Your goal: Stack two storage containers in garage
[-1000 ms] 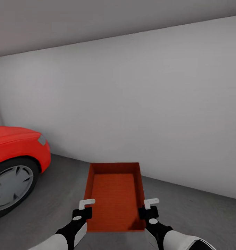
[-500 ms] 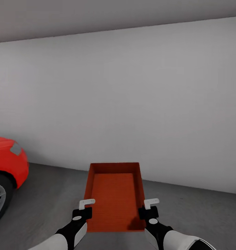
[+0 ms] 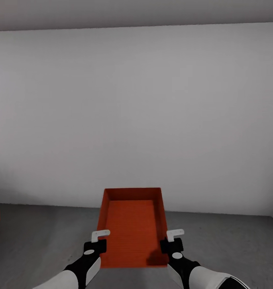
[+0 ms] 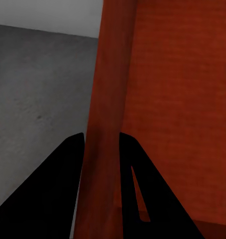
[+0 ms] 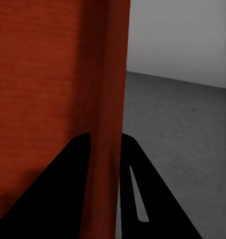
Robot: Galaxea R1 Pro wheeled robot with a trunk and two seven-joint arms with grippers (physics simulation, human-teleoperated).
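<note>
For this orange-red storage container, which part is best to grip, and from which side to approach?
Grip the thin long side walls of the storage container, one end effector per side, from the near end. The left end effector and right end effector each straddle a wall, one finger inside, one outside.

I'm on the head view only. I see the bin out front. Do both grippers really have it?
Observer: The left wrist view shows the left gripper with one finger on each side of the bin wall.
Operator: And the right?
Observer: Same there: the right gripper straddles the bin's other side wall.
Operator: What's below the bin?
Observer: Rough grey floor beside the left wall, well below it.
</note>
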